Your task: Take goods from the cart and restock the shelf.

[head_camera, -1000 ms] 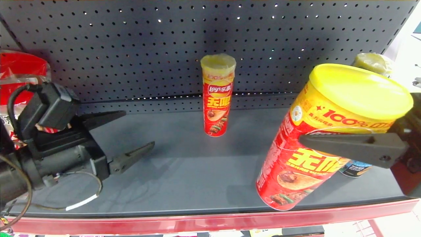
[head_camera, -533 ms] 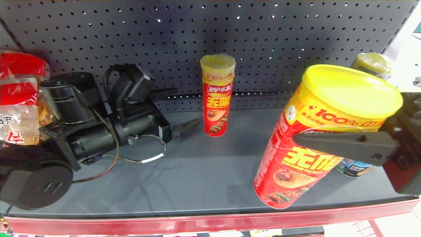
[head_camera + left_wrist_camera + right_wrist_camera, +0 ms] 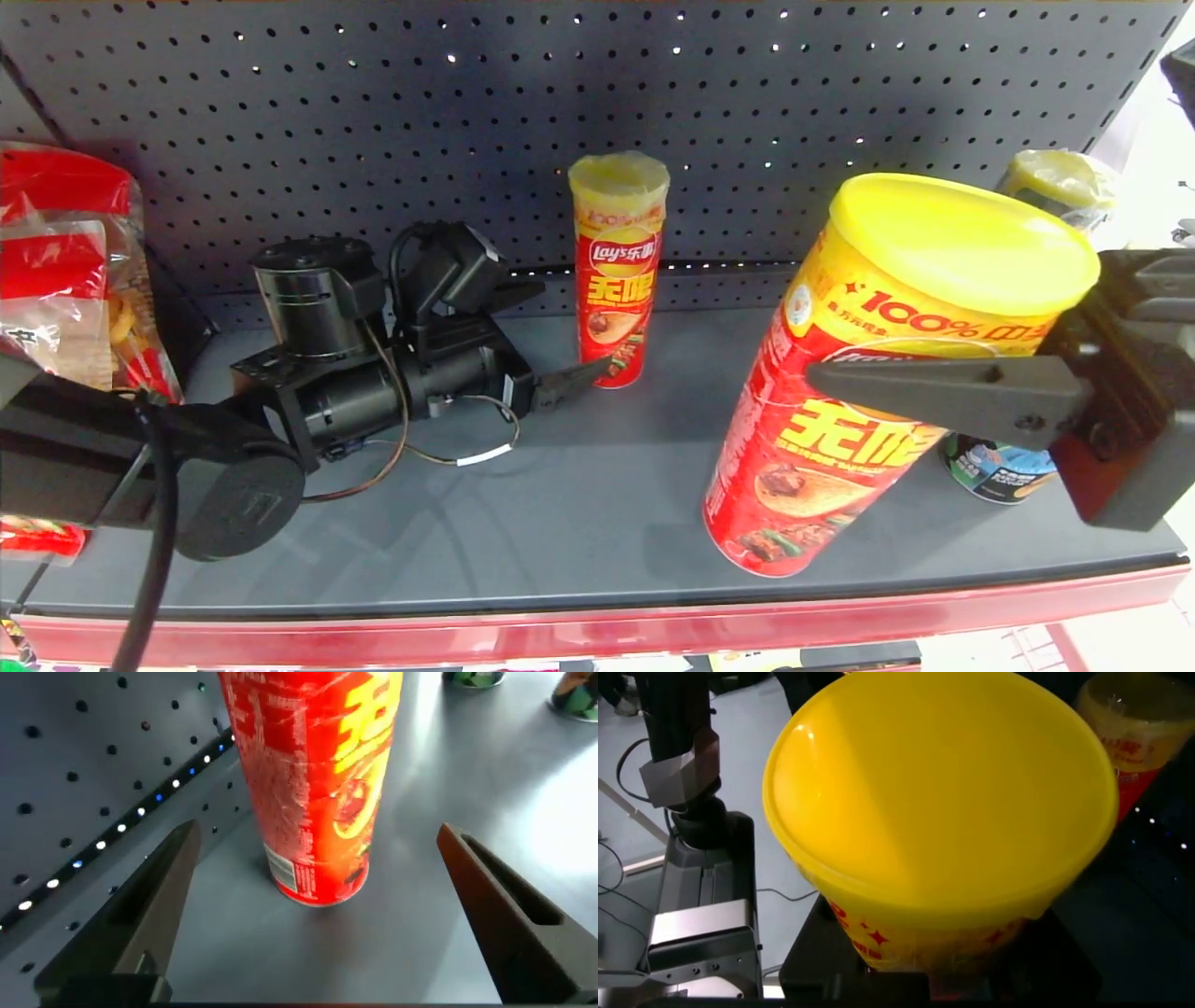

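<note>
Count. Red chip cans with yellow lids: 2, namely the standing red can (image 3: 614,280) and the held red can (image 3: 822,485). Dark-based can (image 3: 994,471) with wrapped lid: 1. Snack bags (image 3: 56,280) at the left end of the shelf (image 3: 560,523): at least 2; overlap blocks an exact count. Grippers: 2, left gripper (image 3: 577,324) and right gripper (image 3: 934,350).

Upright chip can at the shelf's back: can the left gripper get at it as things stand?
Probably yes: the left gripper is open, right beside the upright chip can, with nothing between them.
</note>
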Controlling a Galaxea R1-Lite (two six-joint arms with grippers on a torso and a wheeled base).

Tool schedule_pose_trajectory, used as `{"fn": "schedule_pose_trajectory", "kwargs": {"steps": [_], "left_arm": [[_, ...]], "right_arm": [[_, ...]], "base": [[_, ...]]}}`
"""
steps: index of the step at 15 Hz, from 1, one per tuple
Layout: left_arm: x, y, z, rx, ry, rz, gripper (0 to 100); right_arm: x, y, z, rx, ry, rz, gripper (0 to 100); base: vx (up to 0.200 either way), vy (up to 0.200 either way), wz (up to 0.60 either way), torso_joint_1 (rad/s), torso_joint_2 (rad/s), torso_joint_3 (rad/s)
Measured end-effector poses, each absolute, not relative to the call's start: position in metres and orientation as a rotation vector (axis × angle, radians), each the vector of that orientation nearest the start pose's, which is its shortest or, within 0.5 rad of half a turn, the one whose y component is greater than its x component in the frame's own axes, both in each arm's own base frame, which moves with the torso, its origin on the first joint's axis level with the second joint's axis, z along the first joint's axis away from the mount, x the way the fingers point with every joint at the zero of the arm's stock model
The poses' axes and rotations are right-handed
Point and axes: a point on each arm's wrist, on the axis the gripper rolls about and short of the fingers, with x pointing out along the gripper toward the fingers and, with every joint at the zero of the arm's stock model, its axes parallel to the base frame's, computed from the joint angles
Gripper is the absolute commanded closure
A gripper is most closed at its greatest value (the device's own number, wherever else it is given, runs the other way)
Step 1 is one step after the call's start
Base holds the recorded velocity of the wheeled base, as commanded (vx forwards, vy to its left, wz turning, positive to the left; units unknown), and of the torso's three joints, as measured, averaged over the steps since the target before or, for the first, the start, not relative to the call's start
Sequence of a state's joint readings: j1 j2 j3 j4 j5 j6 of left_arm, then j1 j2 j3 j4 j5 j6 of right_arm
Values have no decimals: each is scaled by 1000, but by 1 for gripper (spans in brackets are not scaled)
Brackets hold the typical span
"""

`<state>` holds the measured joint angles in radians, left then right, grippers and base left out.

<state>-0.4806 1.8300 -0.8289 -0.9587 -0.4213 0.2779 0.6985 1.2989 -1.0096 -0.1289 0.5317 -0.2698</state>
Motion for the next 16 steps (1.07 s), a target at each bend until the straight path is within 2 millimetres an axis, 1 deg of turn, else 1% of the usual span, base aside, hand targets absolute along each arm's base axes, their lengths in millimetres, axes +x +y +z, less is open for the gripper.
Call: {"fn": "schedule_pose_trajectory", "kwargs": {"steps": [4, 16], "left_arm": [[311, -172, 176, 260, -93, -900, 0], [348, -192, 155, 259, -85, -911, 0]], "right_arm": [[151, 142, 296, -247, 6, 1243, 100], [158, 148, 292, -248, 26, 1245, 100]], "base": [[0, 0, 0, 0, 0, 0], [0, 0, 0, 0, 0, 0]]}}
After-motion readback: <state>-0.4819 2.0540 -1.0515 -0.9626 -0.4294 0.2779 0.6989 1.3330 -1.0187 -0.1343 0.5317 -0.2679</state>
